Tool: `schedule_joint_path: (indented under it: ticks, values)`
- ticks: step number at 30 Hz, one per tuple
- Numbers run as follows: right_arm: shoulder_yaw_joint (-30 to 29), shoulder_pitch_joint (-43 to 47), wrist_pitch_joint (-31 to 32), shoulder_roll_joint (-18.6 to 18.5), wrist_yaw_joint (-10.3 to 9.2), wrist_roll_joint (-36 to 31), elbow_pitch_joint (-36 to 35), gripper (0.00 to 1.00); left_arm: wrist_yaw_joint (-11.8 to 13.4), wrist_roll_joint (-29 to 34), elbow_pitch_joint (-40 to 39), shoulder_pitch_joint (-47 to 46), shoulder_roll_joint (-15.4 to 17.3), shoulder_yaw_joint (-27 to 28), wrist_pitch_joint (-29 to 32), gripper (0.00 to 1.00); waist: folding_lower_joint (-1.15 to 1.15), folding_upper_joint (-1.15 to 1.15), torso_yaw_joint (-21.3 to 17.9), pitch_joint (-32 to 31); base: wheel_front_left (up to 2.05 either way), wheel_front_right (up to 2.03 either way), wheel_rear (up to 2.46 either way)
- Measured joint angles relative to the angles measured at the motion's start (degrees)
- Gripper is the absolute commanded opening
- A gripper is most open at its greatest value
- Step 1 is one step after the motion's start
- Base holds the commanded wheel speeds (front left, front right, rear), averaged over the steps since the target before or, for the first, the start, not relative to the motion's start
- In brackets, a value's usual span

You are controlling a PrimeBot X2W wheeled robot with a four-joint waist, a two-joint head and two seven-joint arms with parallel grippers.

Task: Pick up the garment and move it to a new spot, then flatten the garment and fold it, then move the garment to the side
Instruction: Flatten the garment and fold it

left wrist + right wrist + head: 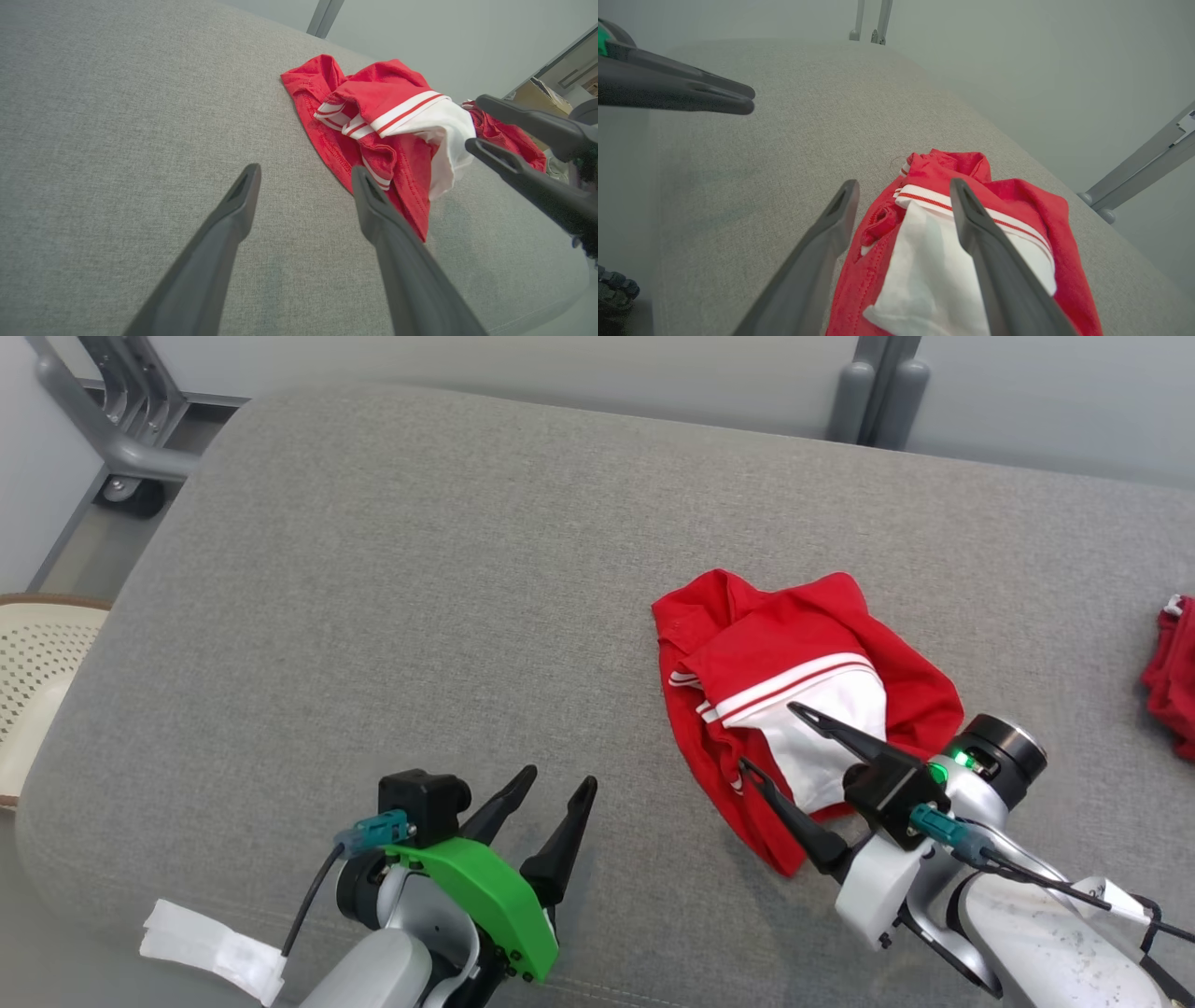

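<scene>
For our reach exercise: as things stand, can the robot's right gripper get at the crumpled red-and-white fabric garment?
Probably yes: the right gripper, open, hovers right at the crumpled red-and-white fabric garment, with nothing visible between them.

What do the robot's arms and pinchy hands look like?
The left gripper and right gripper each have two long, pointy black fingers on pale grey arms. The left wrist wears a bright green plastic bracket; the right has a glowing green light. Both carry teal plugs with black cables.
</scene>
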Motion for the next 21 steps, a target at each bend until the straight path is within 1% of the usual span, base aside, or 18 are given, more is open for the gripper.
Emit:
schedule_joint_path:
  ticks: [3, 5, 12, 21]
  values:
    - [0.35, -0.82, 2.05, -1.27, 0.00, -0.67, 0.12, 1.00, 0.13, -0.01, -0.46, 0.76, 0.16, 0.42, -0.24, 1.00, 0.00, 0.00, 1.04, -0.25, 0.00, 0.00, 0.00]
    - [0.77, -1.37, 3.21, -1.97, 0.34, -0.80, 0.44, 1.00, 0.32, -0.02, -0.89, 1.09, 0.35, 0.83, -0.63, 1.00, 0.00, 0.00, 1.37, -0.27, 0.00, 0.00, 0.00]
    - [1.83, -1.77, 7.21, -3.76, 0.51, -0.75, 1.47, 1.00, 0.62, -0.18, -2.09, 1.69, 0.37, 0.91, -0.71, 1.00, 0.00, 0.00, 1.32, 0.12, 0.00, 0.00, 0.00]
    - [2.00, -3.22, 10.12, -4.98, 0.51, 0.71, 1.52, 1.00, 0.81, -0.19, -3.56, 2.58, 0.42, 0.90, -1.12, 1.00, 0.00, 0.00, 1.49, 0.47, 0.00, 0.00, 0.00]
